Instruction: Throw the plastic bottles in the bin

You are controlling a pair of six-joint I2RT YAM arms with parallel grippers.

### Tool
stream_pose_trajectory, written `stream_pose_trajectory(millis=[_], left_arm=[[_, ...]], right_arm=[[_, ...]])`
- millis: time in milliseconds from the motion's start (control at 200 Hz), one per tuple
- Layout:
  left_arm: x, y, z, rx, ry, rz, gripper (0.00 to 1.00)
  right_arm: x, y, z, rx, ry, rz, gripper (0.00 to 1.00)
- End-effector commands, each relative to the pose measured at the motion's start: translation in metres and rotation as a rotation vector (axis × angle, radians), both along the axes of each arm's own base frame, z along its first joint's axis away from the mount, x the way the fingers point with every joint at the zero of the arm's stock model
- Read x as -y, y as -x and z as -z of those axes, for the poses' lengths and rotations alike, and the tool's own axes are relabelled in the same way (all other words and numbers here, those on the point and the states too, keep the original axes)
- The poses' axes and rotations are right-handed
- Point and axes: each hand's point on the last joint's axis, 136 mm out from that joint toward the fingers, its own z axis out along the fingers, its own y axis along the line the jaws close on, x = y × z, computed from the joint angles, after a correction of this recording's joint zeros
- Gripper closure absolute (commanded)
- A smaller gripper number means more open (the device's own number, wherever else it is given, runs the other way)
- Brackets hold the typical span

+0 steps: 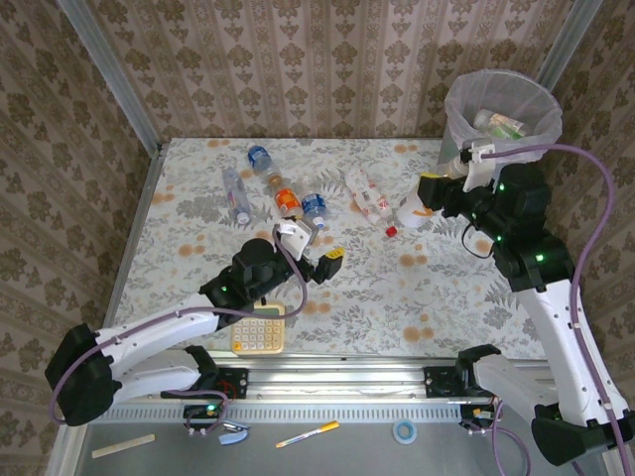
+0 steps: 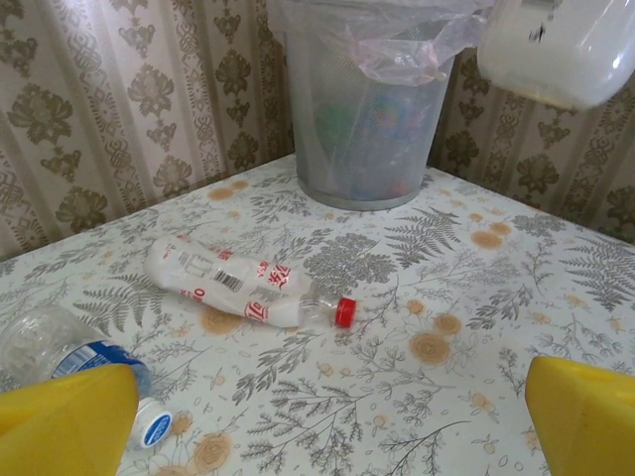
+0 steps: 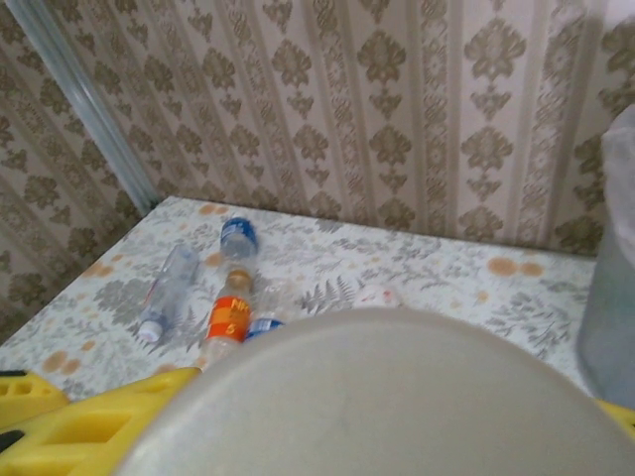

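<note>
- The white bottle (image 1: 409,212) is clamped between the fingers of the right gripper (image 1: 425,201). It is lifted off the table, just beside the bin (image 2: 357,139) on the bin's left in the overhead view.
- At least one bottle with a green label (image 1: 503,125) lies inside the bin, on the pinkish bag liner.
- The red-capped bottle (image 2: 238,286) is the loose bottle nearest the bin. It lies flat with its red-and-white label up and its cap pointing away from the wall.
- Further left of the bin is a cluster: an orange-labelled bottle (image 3: 230,317), a small blue-labelled bottle (image 1: 315,206) just beside it, and another blue-labelled one (image 3: 238,238) towards the back wall.
- A clear bottle (image 3: 164,293) lies at the cluster's outer edge, furthest from the bin.
- The left gripper (image 2: 317,426) hangs with its yellow fingers spread wide and nothing between them. It is well apart from the bin, on the near side of the cluster and facing the bin.
- A yellow calculator (image 1: 259,330) sits at the near edge of the floral table (image 1: 397,307), far from the bin.
</note>
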Motion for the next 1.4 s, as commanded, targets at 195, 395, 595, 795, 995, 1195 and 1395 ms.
stream_pose_trajectory(millis=[195, 395, 595, 795, 995, 1195, 1395], left_arm=[[-0.010, -0.005, 0.002, -0.017, 0.008, -0.041, 0.00], [-0.011, -0.006, 0.004, -0.021, 0.006, -0.048, 0.00], [-0.014, -0.009, 0.007, -0.026, 0.004, -0.064, 0.00], [-0.016, -0.013, 0.010, -0.033, 0.006, -0.082, 0.00], [-0.019, -0.018, 0.013, -0.039, 0.005, -0.094, 0.00], [-0.024, -0.023, 0.015, -0.045, 0.007, -0.112, 0.00], [-0.027, -0.027, 0.019, -0.056, 0.010, -0.123, 0.00]], right_arm=[[0.025, 0.004, -0.073, 0.312, 0.107, 0.122, 0.64], [0.039, 0.010, -0.107, 0.480, 0.193, 0.206, 0.66], [0.050, 0.010, -0.141, 0.637, 0.287, 0.293, 0.70], [0.061, 0.006, -0.174, 0.796, 0.363, 0.404, 0.73], [0.075, 0.014, -0.211, 0.986, 0.328, 0.514, 0.74], [0.077, 0.018, -0.236, 1.107, 0.375, 0.564, 0.75], [0.073, 0.030, -0.253, 1.194, 0.404, 0.556, 0.73]])
